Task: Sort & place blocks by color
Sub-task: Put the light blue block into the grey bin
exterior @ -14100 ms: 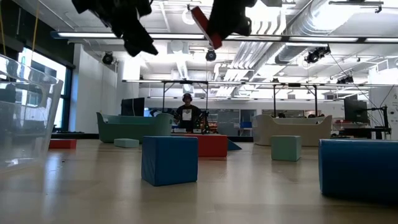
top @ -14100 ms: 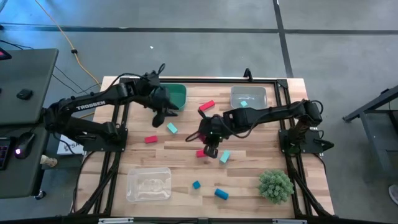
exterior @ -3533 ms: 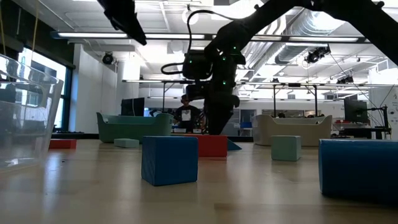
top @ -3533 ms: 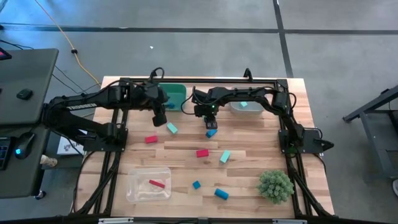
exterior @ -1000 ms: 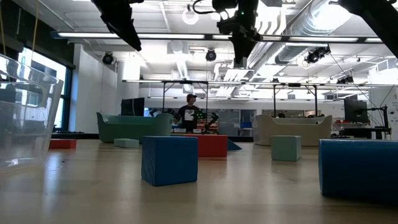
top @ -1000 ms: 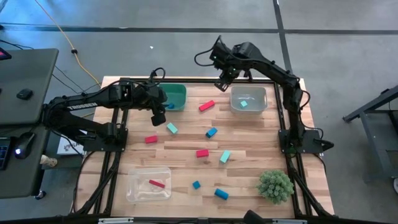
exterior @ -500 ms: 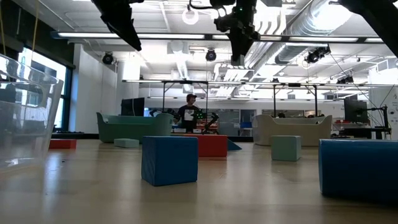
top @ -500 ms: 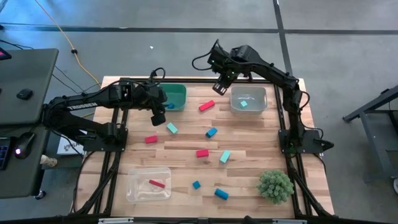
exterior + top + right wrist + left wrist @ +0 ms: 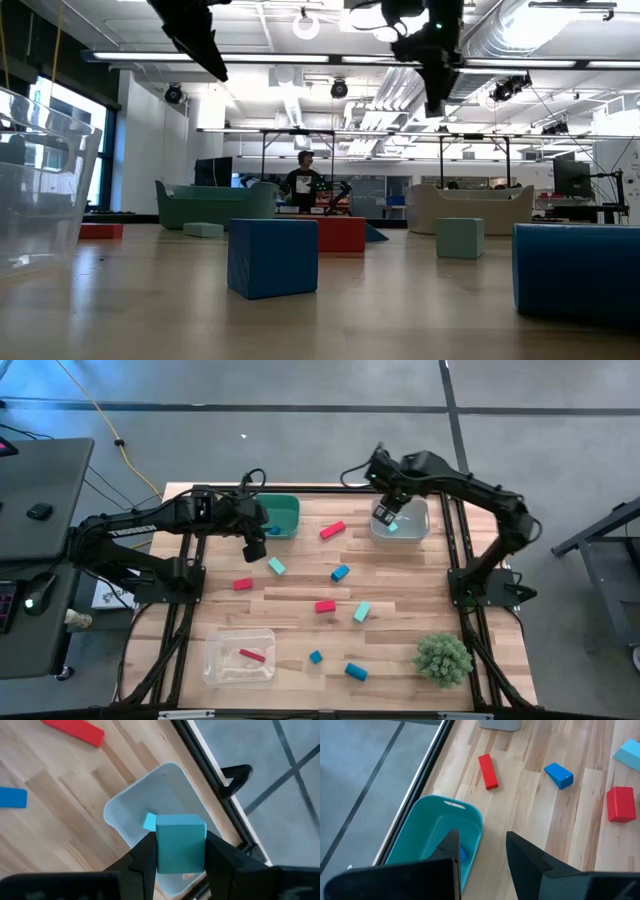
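Note:
Red, blue and light teal blocks lie scattered on the wooden table [image 9: 420, 595]: a red bar [image 9: 332, 530], a teal block [image 9: 276, 566], a blue block [image 9: 340, 572] and others nearer. My right gripper [image 9: 181, 840] hangs over the pale bin [image 9: 412, 530] at the far right, shut on a teal cube [image 9: 181, 832]; another teal block [image 9: 149, 821] lies in that bin. My left gripper [image 9: 482, 852] is open and empty above the near rim of the teal bin [image 9: 427, 832], which holds a blue block [image 9: 463, 854]. My right gripper pinches the teal cube by two opposite side faces [image 9: 165, 847] between its two fingers [image 9: 145, 852], coming from above and pointing down. The cube is lifted clear, level, over the pale bin's opening.
A clear bin [image 9: 240, 656] at the near left holds a red block [image 9: 252, 655]. A spiky green plant ball [image 9: 442, 658] stands at the near right. Black frame rails [image 9: 185, 610] run along the table's sides. A person [image 9: 303, 185] shows far behind the table.
My right gripper has swung from over the middle of the table toward the right and the far side, ending over the pale bin. The left gripper has turned and shifted a little; the blocks on the table have kept still.

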Controlling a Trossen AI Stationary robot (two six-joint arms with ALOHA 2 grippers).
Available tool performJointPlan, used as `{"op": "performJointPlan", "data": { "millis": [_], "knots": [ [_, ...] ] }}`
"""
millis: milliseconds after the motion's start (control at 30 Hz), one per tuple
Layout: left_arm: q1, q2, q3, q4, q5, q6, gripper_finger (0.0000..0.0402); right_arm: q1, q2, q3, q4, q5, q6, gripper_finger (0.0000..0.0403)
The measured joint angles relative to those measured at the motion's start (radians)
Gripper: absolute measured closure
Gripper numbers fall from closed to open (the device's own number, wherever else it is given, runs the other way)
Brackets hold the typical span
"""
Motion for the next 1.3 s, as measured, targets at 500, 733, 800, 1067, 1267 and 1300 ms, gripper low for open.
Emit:
{"op": "performJointPlan", "data": {
  "millis": [500,733,800,1067,1267,1300],
  "knots": [
    [0.0,0.0,0.0,0.0,-0.002,-0.098,0.0315,-0.135,-0.23,-0.485,0.288,-0.093,0.109,0.0295],
    [0.0,0.0,0.0,0.002,-0.004,-0.134,0.0285,-0.176,-0.221,-0.589,0.417,-0.141,0.133,0.0295],
    [0.0,0.0,0.0,0.002,-0.004,-0.149,0.0276,-0.195,-0.219,-0.615,0.463,-0.172,0.146,0.0295],
    [0.0,0.0,0.0,0.006,-0.002,-0.178,0.0259,-0.248,-0.209,-0.712,0.566,-0.211,0.175,0.0295],
    [0.0,0.0,0.0,0.019,0.001,-0.178,0.0261,-0.269,-0.209,-0.732,0.582,-0.192,0.171,0.0284],
    [0.0,0.0,0.0,0.029,0.001,-0.178,0.026,-0.273,-0.209,-0.732,0.583,-0.188,0.165,0.028]
  ]
}}
